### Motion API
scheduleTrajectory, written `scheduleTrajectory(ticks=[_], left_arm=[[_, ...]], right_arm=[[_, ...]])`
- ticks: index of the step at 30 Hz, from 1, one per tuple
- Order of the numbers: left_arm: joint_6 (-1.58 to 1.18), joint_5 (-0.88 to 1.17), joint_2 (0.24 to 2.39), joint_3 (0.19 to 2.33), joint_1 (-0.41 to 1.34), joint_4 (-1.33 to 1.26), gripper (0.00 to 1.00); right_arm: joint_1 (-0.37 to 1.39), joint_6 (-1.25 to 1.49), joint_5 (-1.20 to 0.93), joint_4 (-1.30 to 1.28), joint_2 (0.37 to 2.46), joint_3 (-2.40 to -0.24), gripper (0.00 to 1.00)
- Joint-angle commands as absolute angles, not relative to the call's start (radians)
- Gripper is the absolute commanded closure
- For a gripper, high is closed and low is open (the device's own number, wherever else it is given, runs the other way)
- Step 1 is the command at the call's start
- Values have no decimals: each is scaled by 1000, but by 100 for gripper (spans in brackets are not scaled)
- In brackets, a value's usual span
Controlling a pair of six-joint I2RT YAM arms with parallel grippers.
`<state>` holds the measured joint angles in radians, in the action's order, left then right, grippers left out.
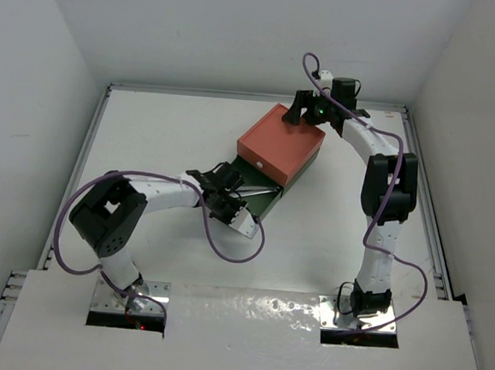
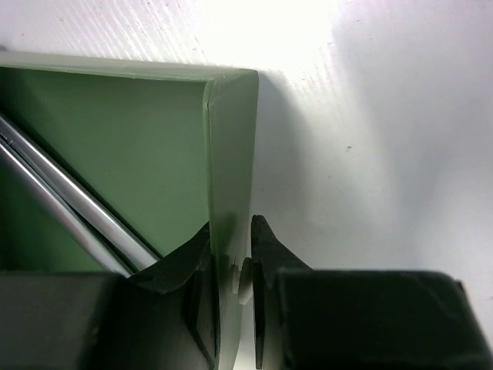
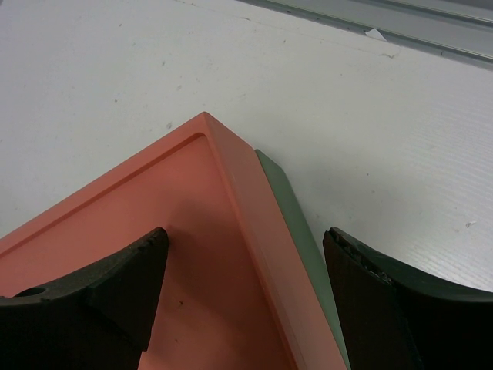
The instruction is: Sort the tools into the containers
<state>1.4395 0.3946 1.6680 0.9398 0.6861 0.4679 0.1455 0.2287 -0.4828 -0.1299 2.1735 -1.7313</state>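
Green box (image 2: pixel 115 154) wall pinched by left gripper (image 2: pixel 231 225), wrenches (image 2: pixel 69 196) inside

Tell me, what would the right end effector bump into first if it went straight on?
The right end effector would likely hit the flat orange-red square box first; its corner edge sits between the open fingers.

A robotics lab cell (plain white walls (image 1: pixel 242 30), bolted arms (image 1: pixel 384 187)).

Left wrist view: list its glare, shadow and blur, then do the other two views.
Left wrist: table blown out white above the green box, shadow right of its wall; left gripper nearly black. Right wrist: even light, no glare, orange box sharp, right gripper dark. Top external: glare on the near panel.
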Motion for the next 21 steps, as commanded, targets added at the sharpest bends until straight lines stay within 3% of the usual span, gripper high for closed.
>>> scheduleTrajectory(ticks=[1, 8, 10, 14, 17, 21], left_arm=[[1535, 400, 1667, 1011, 690, 334, 100], [1549, 391, 1723, 1069, 678, 289, 100], [1546, 382, 1727, 1078, 680, 269, 91], [1500, 354, 1727, 1095, 680, 218, 53], [1439, 333, 1718, 1126, 678, 201, 45], [1365, 397, 1659, 1167, 680, 259, 42]], right_arm=[[147, 179, -471, -202, 2164, -1697, 21], [147, 169, -480, -206, 2163, -1689, 21], [147, 161, -485, -209, 2163, -1689, 21], [147, 158, -488, -210, 2163, -1689, 21], [147, 160, -489, -209, 2166, -1694, 21], [147, 158, -492, -212, 2169, -1695, 21]])
